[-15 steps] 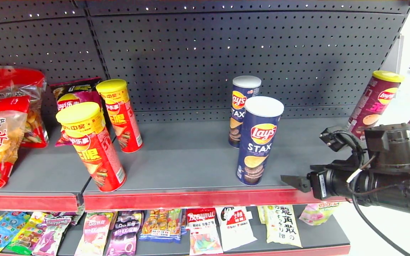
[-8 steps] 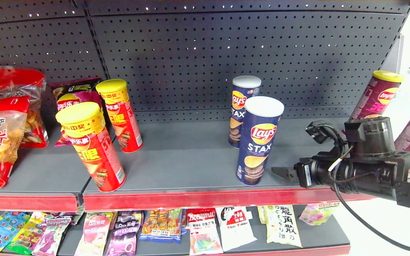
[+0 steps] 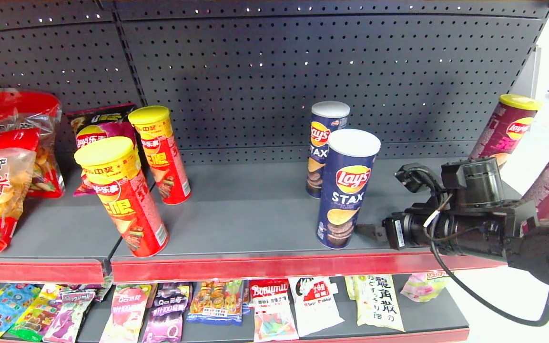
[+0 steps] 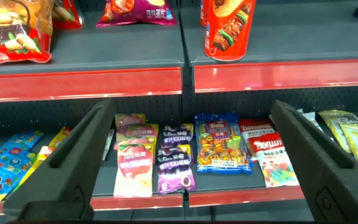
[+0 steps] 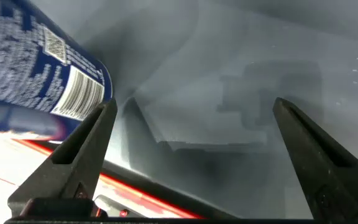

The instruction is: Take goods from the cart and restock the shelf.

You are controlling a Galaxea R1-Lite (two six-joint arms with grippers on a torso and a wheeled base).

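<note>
Fingers [image 5: 73,155] of my right gripper [image 5: 194,106] stand wide apart, just beside the foot of the front blue crisp can [image 3: 348,188], upright on the shelf [image 3: 255,214]; behind that can stands a second blue can [image 3: 324,143]. Lower than that can, my left gripper [image 4: 191,106] gapes wide too, facing snack packets [image 4: 179,162]

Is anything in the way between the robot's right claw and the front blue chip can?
Nothing visible is. The right gripper is open and close beside the lower part of the front blue can, with just bare shelf under the gap.
</note>
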